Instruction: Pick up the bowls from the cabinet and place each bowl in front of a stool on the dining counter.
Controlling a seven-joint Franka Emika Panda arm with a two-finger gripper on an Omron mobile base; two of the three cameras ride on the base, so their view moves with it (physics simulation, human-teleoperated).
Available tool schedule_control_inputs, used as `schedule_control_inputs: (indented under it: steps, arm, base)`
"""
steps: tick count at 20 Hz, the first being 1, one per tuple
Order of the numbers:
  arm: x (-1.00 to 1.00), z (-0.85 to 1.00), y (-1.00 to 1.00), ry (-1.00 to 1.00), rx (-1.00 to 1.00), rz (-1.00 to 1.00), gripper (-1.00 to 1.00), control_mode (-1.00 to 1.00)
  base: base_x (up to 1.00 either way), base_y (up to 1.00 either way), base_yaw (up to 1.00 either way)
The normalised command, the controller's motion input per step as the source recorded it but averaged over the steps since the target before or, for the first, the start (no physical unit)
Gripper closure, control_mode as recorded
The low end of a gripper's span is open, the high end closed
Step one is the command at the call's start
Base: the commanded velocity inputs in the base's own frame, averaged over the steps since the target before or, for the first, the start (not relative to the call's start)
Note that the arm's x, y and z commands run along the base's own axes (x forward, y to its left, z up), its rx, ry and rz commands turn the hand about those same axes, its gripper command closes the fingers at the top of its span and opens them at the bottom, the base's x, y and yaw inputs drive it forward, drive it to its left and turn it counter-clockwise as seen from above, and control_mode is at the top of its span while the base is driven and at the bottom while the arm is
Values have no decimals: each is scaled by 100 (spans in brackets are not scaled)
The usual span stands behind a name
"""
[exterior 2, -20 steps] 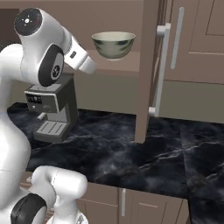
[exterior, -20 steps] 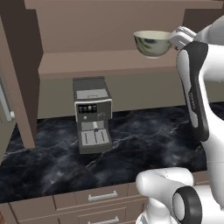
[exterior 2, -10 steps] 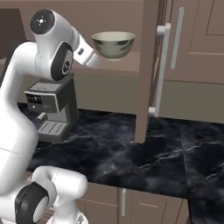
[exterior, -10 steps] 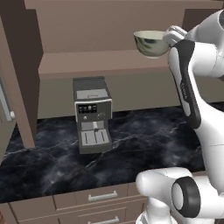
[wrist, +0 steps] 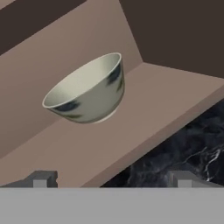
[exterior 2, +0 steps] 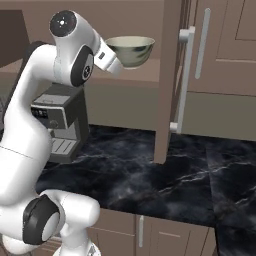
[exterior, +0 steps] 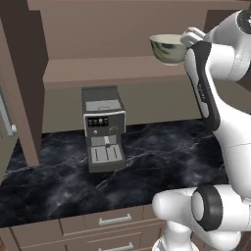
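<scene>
A cream-white bowl (wrist: 87, 92) with grey-green mottling outside stands on the shelf of the taupe-brown cabinet (wrist: 144, 105). The left base view has the bowl (exterior: 166, 49) at the shelf's right end, and the right base view has the bowl (exterior 2: 131, 49) just left of the open door. My gripper (wrist: 111, 180) is open and empty, a short way in front of the bowl, with its fingertips (wrist: 40, 179) spread wide and touching nothing. My white hand (exterior 2: 107, 54) hovers beside the bowl's rim. The dining counter and stools are out of view.
A grey coffee machine (exterior: 102, 128) stands on the black marble worktop (exterior: 162, 147) under the shelf. The cabinet's open door (exterior 2: 167, 80), with its silver bar handle (exterior 2: 181, 80), juts out to the right of the bowl. Drawers (exterior: 112, 221) line the front below.
The arm's upper links have swung up and closer to the cabinet, bringing the hand slightly nearer the bowl. The bowl has stayed in place and the jaws remain wide apart.
</scene>
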Motion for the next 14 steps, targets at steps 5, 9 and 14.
schedule_control_inputs:
  steps: [5, 9, 14]
  arm:
    - [38, 2, -15, 2, 1, 0, -100, -100]
    - [34, 8, -12, 1, 0, 0, -100, -100]
    - [36, 4, -7, 1, 0, 0, -100, -100]
  base:
    - [0, 0, 0]
    - [0, 0, 0]
    - [0, 0, 0]
